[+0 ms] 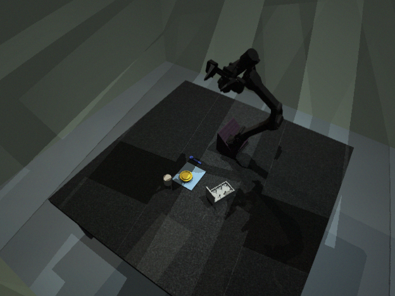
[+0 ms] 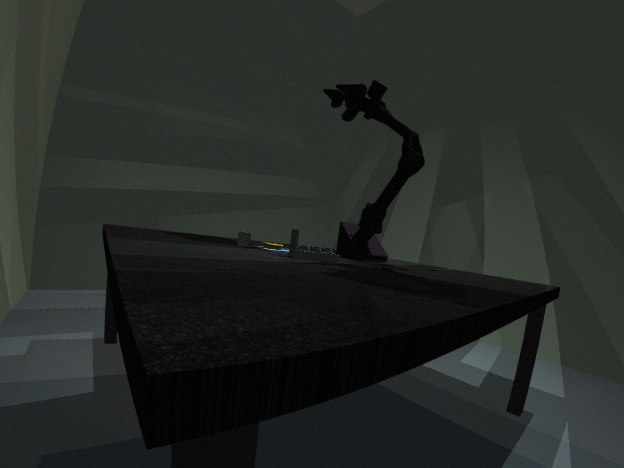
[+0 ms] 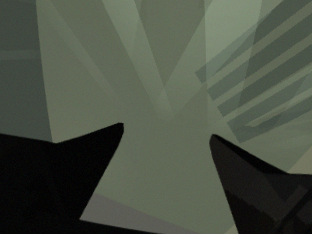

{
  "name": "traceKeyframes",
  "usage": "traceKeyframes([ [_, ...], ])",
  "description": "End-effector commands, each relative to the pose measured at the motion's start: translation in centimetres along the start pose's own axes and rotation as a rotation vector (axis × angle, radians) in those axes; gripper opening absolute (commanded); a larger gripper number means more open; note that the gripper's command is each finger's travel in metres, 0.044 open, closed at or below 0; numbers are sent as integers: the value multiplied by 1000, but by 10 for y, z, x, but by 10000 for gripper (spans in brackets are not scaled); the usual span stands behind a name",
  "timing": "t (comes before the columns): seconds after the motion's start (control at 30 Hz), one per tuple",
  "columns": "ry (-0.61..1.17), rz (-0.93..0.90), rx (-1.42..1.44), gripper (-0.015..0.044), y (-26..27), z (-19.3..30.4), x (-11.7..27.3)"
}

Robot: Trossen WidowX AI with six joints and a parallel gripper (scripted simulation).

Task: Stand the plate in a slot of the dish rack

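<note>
The yellow plate (image 1: 185, 176) (image 2: 272, 244) lies flat on a light blue square mat (image 1: 192, 186). The pale dish rack (image 1: 209, 194) (image 2: 294, 243) stands on the table just beside the mat, with a tall panel at one end and low rails along its length. Its slots look empty, though they are small in view. My gripper (image 1: 213, 85) (image 2: 330, 98) (image 3: 166, 133) is open and empty, raised high above the table and far from the plate and rack. The wrist view shows only the two dark fingers and the walls beyond; plate and rack are out of it.
A whitish cup (image 1: 167, 180) (image 2: 243, 238) stands beside the mat, on the side away from the rack. A small blue utensil (image 1: 195, 159) lies near the mat on the arm's side. The arm's base sits on a purple wedge (image 1: 230, 130) (image 2: 377, 247). The scene is dim.
</note>
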State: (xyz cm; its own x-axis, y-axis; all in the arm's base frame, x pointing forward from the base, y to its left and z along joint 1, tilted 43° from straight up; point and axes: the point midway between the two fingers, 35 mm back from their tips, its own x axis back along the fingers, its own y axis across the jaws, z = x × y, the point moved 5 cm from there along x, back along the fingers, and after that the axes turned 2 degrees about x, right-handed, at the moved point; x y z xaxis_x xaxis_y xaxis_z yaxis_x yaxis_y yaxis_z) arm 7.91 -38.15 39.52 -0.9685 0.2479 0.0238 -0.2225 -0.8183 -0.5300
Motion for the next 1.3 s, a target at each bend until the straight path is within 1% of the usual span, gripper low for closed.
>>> traceKeyframes([
  [0.0, -7, -12, -82, 400, 6, -2, -10],
  [0.7, -135, -117, -742, 400, 44, -55, -77],
  [1.27, -284, -307, -1267, 400, 57, -117, -125],
])
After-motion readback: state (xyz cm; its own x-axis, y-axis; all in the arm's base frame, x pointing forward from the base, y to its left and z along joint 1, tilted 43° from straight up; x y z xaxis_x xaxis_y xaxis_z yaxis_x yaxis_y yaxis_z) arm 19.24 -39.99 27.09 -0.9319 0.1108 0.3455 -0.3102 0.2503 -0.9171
